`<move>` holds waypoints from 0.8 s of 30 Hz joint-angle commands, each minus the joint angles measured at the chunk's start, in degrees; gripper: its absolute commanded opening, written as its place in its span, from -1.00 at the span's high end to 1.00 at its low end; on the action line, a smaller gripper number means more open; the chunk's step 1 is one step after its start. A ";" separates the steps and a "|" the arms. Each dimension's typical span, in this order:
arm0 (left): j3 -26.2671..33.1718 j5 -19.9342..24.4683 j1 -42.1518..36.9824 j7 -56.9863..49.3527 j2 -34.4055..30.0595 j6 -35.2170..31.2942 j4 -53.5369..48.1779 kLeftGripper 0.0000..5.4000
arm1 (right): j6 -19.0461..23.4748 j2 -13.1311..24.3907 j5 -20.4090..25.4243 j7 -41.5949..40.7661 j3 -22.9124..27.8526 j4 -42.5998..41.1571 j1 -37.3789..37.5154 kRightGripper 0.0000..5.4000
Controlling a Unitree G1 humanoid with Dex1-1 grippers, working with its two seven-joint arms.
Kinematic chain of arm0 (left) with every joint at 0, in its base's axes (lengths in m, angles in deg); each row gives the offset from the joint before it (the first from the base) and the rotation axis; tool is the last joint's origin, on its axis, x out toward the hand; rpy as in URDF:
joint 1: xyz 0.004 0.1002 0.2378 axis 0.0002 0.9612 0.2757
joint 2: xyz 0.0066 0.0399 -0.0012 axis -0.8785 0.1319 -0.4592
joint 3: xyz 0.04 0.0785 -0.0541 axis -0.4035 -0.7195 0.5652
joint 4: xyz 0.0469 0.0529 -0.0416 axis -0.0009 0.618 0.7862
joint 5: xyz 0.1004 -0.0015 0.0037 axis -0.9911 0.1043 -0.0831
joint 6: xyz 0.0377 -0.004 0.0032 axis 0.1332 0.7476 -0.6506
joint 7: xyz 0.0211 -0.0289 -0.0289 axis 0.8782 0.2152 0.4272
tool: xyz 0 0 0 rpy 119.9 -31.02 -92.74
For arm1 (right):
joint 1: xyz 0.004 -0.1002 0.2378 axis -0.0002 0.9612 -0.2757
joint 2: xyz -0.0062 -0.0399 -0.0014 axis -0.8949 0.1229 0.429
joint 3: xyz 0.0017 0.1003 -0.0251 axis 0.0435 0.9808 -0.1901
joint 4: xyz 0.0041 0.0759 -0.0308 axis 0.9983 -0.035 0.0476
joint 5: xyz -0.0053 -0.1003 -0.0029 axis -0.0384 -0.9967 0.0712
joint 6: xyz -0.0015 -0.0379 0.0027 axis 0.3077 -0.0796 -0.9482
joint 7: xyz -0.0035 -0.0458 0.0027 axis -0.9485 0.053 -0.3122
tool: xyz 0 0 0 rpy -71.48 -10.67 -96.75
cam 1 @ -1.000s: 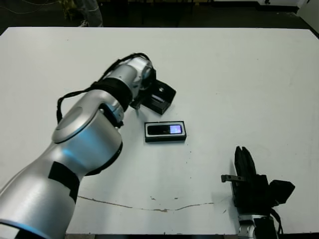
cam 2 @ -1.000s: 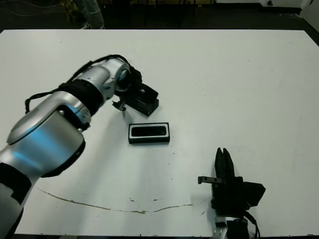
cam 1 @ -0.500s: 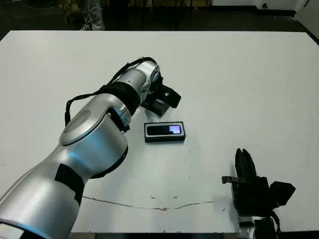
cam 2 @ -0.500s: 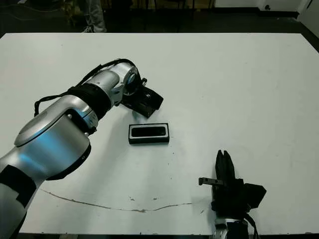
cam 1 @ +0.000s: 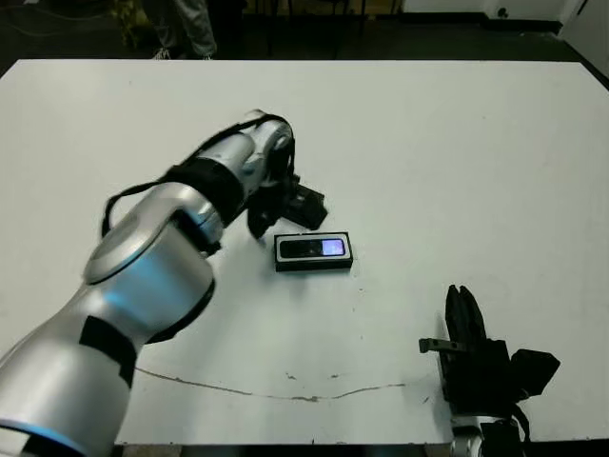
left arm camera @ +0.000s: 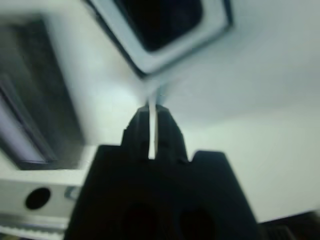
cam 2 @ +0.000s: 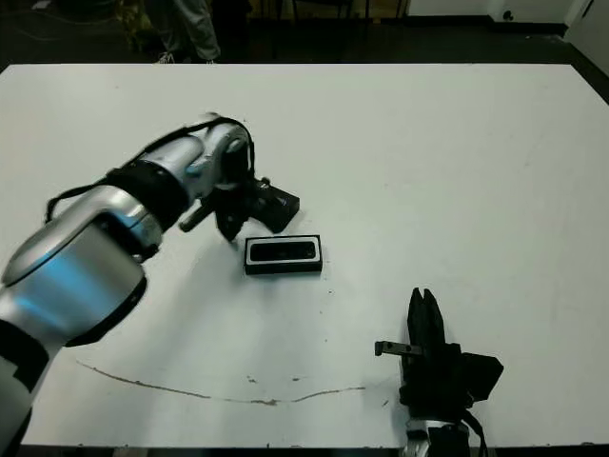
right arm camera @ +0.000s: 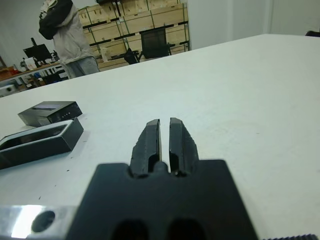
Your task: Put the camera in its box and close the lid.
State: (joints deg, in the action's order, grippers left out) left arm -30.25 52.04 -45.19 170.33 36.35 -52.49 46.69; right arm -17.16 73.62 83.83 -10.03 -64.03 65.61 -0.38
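Bench (cam 1: 457, 143): a broad white surface fills both head views, with a thin brown crack line running along its lower edge.

Left arm: the silver limb sweeps from the lower left corner up to centre frame; its left tool (left arm camera: 153, 125) hangs above the gap between lid and box, fingers pressed together with nothing between them.

Right tool (right arm camera: 164, 140): rests on the bench at lower right, well apart from the work, fingers pressed together and empty.

Lid (cam 2: 274, 207): a black cover lying just above and left of the box in the head views, partly hidden by the left wrist; it looks near the box, whether touching cannot be told.

Box (cam 1: 313, 251): centre frame, open, white lining visible around its rim.

Camera (cam 1: 314, 248): appears to lie already inside the box, bluish screen facing up.

Risk: with the fingers closed and the wrist crowding the lid, a grasp attempt may simply shove the lid into the box and skid both across the bench.

Second risk: a lid set down askew could sit on the box rim and fail to close.
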 commanded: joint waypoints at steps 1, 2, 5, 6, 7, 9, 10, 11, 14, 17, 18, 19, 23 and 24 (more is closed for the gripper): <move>-7.13 6.74 6.20 0.90 -7.73 -2.70 -7.58 0.99 | 1.34 0.30 0.43 0.08 0.41 0.64 0.56 1.00; -9.76 9.64 7.14 0.90 -10.22 -5.35 -10.52 0.99 | 1.22 0.44 0.51 -0.10 0.50 0.79 0.47 1.00; -17.03 19.04 8.56 0.90 -17.31 -11.90 -18.77 0.99 | 1.90 0.58 -0.08 0.35 0.63 0.30 0.52 1.00; -18.74 21.13 8.72 0.90 -19.46 -12.48 -21.27 0.99 | 2.08 0.56 -0.10 0.44 0.64 0.13 0.52 1.00; -20.06 22.83 8.72 0.90 -21.18 -13.26 -23.30 0.99 | 2.15 0.58 -0.09 0.43 0.69 0.09 0.48 1.00; -21.59 25.84 8.31 0.90 -23.98 -14.82 -26.25 0.99 | 1.98 0.64 0.29 0.07 0.79 0.55 0.17 1.00; -22.17 27.19 7.86 0.90 -25.06 -15.83 -27.63 0.99 | 2.12 0.69 0.56 -0.11 0.82 0.65 0.07 1.00; -22.78 28.70 7.28 0.90 -26.13 -17.22 -29.19 0.99 | 1.86 0.77 0.69 -0.37 0.86 0.93 -0.08 1.00; -19.69 35.56 6.38 0.90 -30.07 -19.51 -33.18 0.99 | 1.86 1.03 0.17 -0.47 0.79 0.98 -0.14 1.00; -11.25 38.85 4.94 0.90 -33.18 -23.23 -36.10 0.99 | 1.93 1.30 -0.32 -0.38 0.83 1.09 -0.24 1.00; -8.34 39.10 4.24 0.90 -33.74 -23.84 -36.25 0.99 | 2.06 1.23 -0.55 -0.11 0.82 1.03 -0.26 1.00; -4.46 38.53 3.34 0.50 -34.08 -24.43 -35.95 0.99 | 1.62 1.23 -0.15 -0.44 0.90 1.54 -0.57 1.00; 11.62 40.63 1.85 -5.02 -32.40 -18.76 -29.80 0.99 | 3.26 0.77 -0.01 0.28 0.70 1.09 -0.89 1.00; 14.92 41.09 1.77 -7.39 -31.31 -18.83 -28.10 0.99 | 3.23 0.72 -0.29 0.42 0.62 1.04 -0.94 1.00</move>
State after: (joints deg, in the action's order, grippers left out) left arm -18.51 92.82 -44.03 164.93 3.84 -72.11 16.21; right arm -15.65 74.30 83.70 -10.23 -63.63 65.92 -1.98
